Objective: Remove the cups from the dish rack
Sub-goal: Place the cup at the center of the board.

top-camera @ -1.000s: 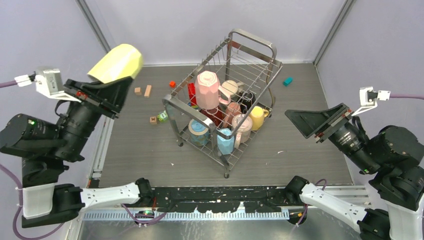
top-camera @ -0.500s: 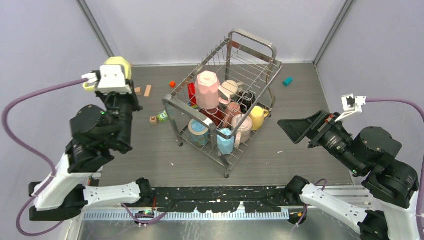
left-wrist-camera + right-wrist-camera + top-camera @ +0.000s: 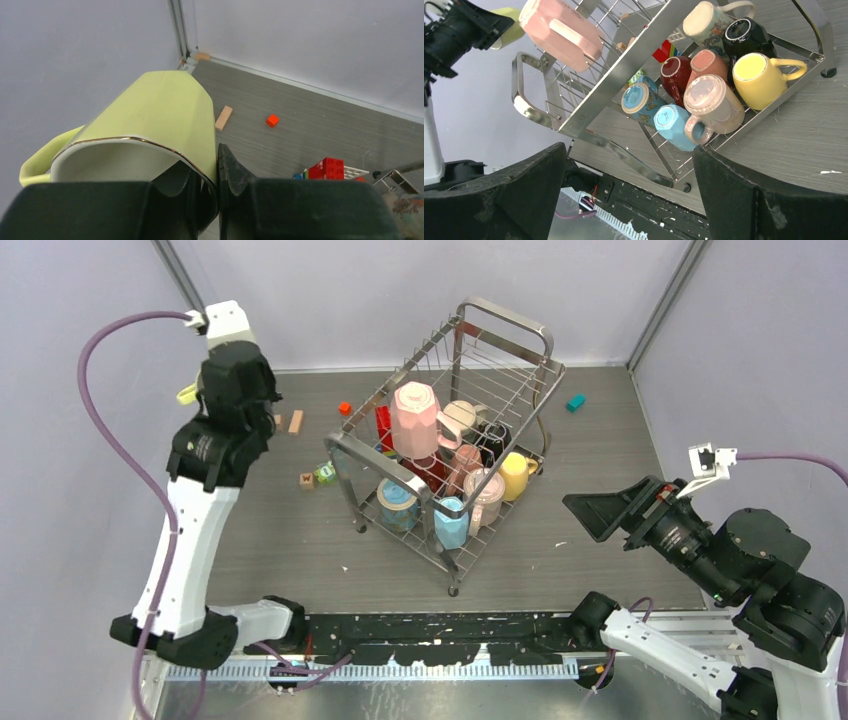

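My left gripper [image 3: 216, 156] is shut on the rim of a yellow-green cup [image 3: 160, 107], one finger inside and one outside. It hangs high over the table's far left; in the top view only the cup's handle [image 3: 187, 393] shows beside the wrist. The dish rack [image 3: 345, 446] stands mid-table holding several cups: a tall pink one [image 3: 415, 420] on top, a yellow one [image 3: 514, 476], a light blue one [image 3: 450, 522] and a dark red one [image 3: 675, 70]. My right gripper [image 3: 628, 150] is open and empty, high to the right of the rack.
Small toy blocks lie left of the rack: a red one [image 3: 344, 408], a wooden one [image 3: 295, 421] and a coloured pair [image 3: 318, 476]. A teal block [image 3: 575, 402] lies at the far right. Enclosure walls close in on three sides.
My left arm has swung down and toward the back-left corner with the yellow-green cup. My right arm has dropped lower and nearer, its jaws still open.
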